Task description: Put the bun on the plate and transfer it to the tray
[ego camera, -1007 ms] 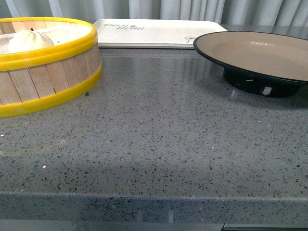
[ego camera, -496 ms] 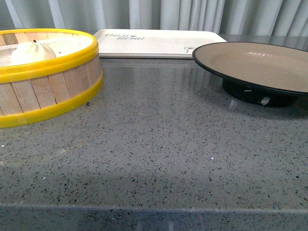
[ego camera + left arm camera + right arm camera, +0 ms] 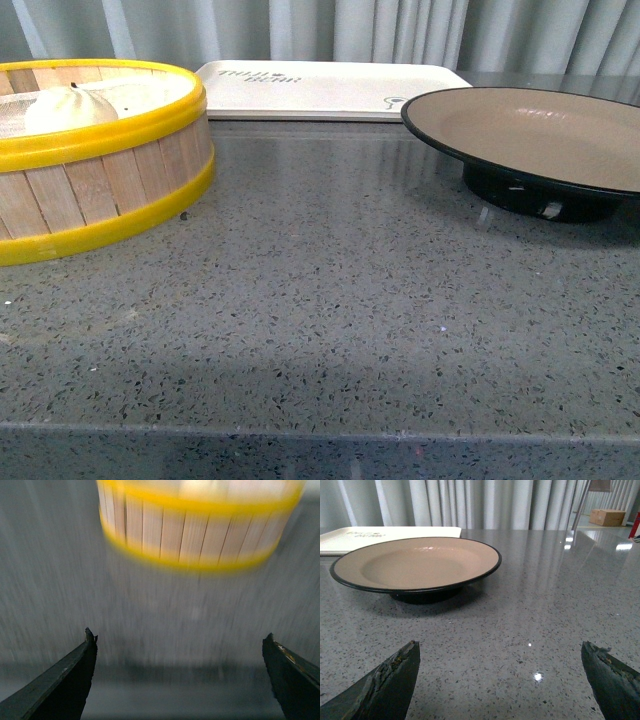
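Observation:
The white pleated bun [image 3: 68, 105] sits inside the yellow-rimmed bamboo steamer [image 3: 100, 190] at the left of the front view. The tan plate [image 3: 530, 125] with black rim and foot stands at the right, empty. The cream tray [image 3: 330, 90] lies flat at the back, empty. Neither arm shows in the front view. My left gripper [image 3: 180, 640] is open over the counter, facing the steamer [image 3: 200, 530]; that view is blurred. My right gripper [image 3: 500, 647] is open and empty, low over the counter in front of the plate [image 3: 415, 562].
Grey speckled stone counter [image 3: 330, 300] with its front edge near the bottom of the front view. Grey curtains hang behind. In the right wrist view the tray's corner [image 3: 385, 535] shows behind the plate, and a cardboard box [image 3: 607, 516] stands far off.
The front view has not shifted; steamer, tray and plate sit at the same height in the picture as one second ago. The objects keep their places on the counter.

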`<action>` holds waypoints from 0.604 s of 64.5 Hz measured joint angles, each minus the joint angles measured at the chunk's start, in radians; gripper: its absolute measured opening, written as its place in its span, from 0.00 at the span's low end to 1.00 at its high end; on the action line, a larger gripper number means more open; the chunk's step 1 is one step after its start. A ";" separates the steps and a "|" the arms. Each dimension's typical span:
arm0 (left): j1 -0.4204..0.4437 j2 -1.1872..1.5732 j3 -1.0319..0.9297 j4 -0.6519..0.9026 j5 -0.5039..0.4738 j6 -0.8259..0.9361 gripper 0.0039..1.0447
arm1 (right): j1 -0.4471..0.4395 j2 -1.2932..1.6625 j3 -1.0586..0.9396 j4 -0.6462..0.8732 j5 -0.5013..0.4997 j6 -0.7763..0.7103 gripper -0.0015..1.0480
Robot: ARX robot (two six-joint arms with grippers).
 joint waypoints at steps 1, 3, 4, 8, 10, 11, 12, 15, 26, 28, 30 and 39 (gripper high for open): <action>0.010 0.032 0.017 -0.003 0.006 -0.001 0.94 | 0.000 0.000 0.000 0.000 0.000 0.000 0.92; 0.031 0.080 0.055 0.011 0.029 -0.002 0.94 | 0.000 0.000 0.000 0.000 0.000 0.000 0.92; 0.036 0.090 0.065 0.017 0.035 -0.003 0.94 | 0.000 0.000 0.000 0.000 0.000 0.000 0.92; 0.067 0.164 0.158 0.085 0.050 -0.002 0.94 | 0.000 0.000 0.000 0.000 0.000 0.000 0.92; 0.069 0.199 0.201 0.120 0.049 -0.002 0.94 | 0.000 0.000 0.000 0.000 0.000 0.000 0.92; 0.069 0.222 0.228 0.143 0.048 0.000 0.94 | 0.000 0.000 0.000 0.000 0.000 0.000 0.92; 0.069 0.234 0.242 0.154 0.045 0.000 0.94 | 0.000 0.000 0.000 0.000 0.000 0.000 0.92; 0.045 0.320 0.323 0.224 0.002 0.000 0.94 | 0.000 0.000 0.000 0.000 0.000 0.000 0.92; -0.111 0.607 0.553 0.344 -0.069 0.011 0.94 | 0.000 0.000 0.000 0.000 0.000 0.000 0.92; -0.141 0.664 0.597 0.346 -0.079 0.017 0.94 | 0.000 0.000 0.000 0.000 0.000 0.000 0.92; -0.168 0.720 0.640 0.346 -0.087 0.021 0.94 | 0.000 0.000 0.000 0.000 0.000 0.000 0.92; -0.262 0.934 0.810 0.323 -0.139 0.042 0.94 | 0.000 0.000 0.000 0.000 0.000 0.000 0.92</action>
